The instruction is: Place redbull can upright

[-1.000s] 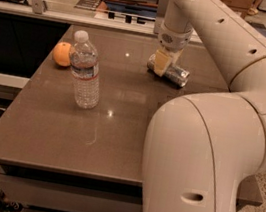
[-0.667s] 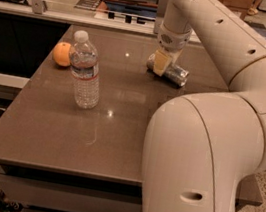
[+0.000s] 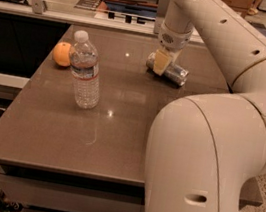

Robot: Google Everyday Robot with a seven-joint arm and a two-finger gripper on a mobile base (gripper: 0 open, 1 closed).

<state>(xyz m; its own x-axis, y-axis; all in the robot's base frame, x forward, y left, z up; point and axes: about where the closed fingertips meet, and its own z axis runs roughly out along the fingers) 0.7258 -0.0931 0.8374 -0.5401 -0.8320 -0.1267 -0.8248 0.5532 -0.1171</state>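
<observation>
The redbull can (image 3: 175,73) is a slim silvery can lying on its side on the brown table (image 3: 119,126), at the far middle-right. My gripper (image 3: 161,63) reaches down from the white arm and sits over the can's left end, its yellowish fingers (image 3: 161,62) astride the can. The can rests on the table surface, pointing right and slightly toward the front.
A clear plastic water bottle (image 3: 85,71) stands upright left of centre. An orange (image 3: 62,53) lies behind it near the left edge. My bulky white arm (image 3: 206,155) covers the table's right side. A counter with rails runs behind the table.
</observation>
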